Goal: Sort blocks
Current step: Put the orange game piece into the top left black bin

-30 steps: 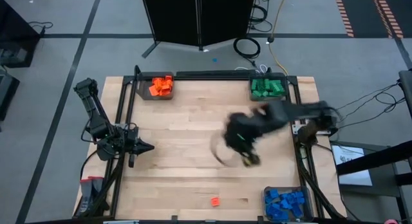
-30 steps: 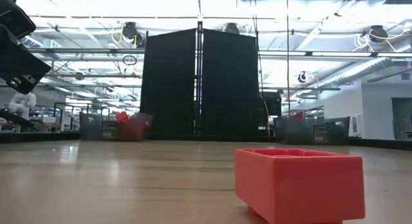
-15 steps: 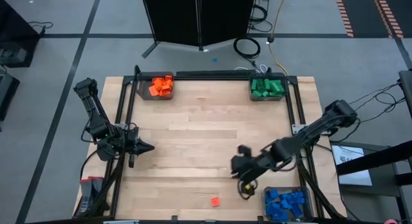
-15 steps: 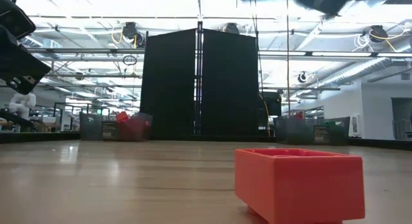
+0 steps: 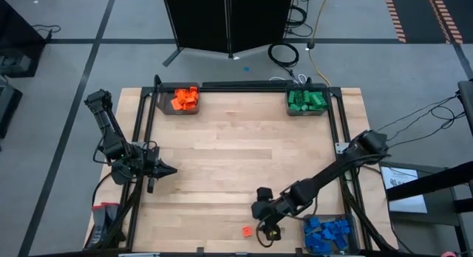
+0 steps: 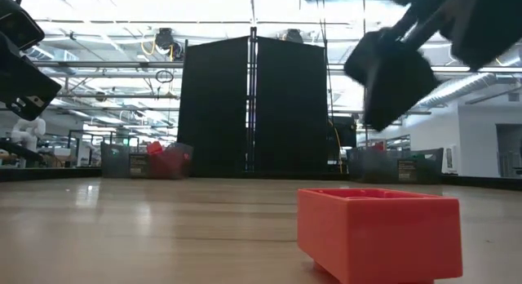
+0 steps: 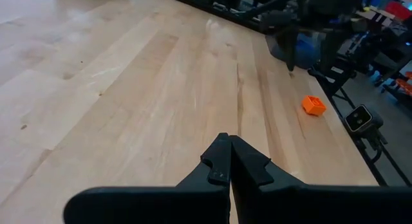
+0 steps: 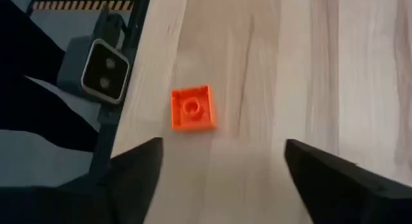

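Observation:
One small orange block lies flat on the wooden table near its front edge. It shows large in the low view and between my right fingers in the right wrist view. My right gripper hovers open just right of it, fingers spread wide with nothing between them. My left gripper waits shut at the table's left side, its tips together above bare wood. The orange block also shows far off in the left wrist view.
Three bins stand on the table: one with orange blocks at the far left, one with green blocks at the far right, one with blue blocks at the near right. A small camera sits on the front rail beside the orange block.
My right gripper has swung fast from the middle of the table toward the near edge and has come down beside the lone orange block. The block has stayed where it was.

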Action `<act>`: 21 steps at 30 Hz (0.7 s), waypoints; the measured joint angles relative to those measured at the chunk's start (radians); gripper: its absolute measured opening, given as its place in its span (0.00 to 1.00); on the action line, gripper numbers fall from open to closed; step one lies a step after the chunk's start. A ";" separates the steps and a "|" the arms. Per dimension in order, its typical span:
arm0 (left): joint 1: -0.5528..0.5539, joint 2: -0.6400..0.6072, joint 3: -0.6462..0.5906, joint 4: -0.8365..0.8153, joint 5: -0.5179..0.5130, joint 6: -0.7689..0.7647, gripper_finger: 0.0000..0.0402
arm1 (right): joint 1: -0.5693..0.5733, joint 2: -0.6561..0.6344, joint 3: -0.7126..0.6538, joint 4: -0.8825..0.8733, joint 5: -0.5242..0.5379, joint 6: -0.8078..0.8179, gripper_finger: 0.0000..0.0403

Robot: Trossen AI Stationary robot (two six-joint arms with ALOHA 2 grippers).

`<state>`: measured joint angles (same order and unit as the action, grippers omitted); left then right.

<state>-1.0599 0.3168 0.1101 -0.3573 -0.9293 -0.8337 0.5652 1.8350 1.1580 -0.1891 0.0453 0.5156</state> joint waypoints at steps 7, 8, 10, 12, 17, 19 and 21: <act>0.000 0.002 0.000 0.001 0.047 0.000 0.00 | 0.004 0.114 0.123 -0.016 -0.006 -0.023 0.93; 0.000 0.002 0.000 0.001 0.056 0.001 0.00 | 0.004 0.128 0.139 -0.016 -0.016 -0.036 0.93; 0.000 0.002 0.000 0.001 0.066 0.001 0.00 | 0.005 0.142 0.160 -0.014 -0.024 -0.054 0.93; 0.000 0.002 0.000 0.002 0.070 0.001 0.00 | 0.005 0.142 0.164 -0.005 -0.026 -0.056 0.93; 0.000 0.002 0.000 0.001 0.071 0.001 0.00 | 0.006 0.145 0.163 -0.012 -0.021 -0.059 0.93; 0.000 0.002 0.000 0.001 0.071 0.001 0.00 | 0.006 0.159 0.164 -0.005 -0.019 -0.058 0.93; 0.000 0.002 0.000 0.001 0.072 0.001 0.00 | 0.006 0.186 0.163 -0.006 -0.019 -0.057 0.93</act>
<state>-1.0597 0.3187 0.1101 -0.3565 -0.8577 -0.8330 0.5713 2.0205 1.3214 -0.1953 0.0265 0.4585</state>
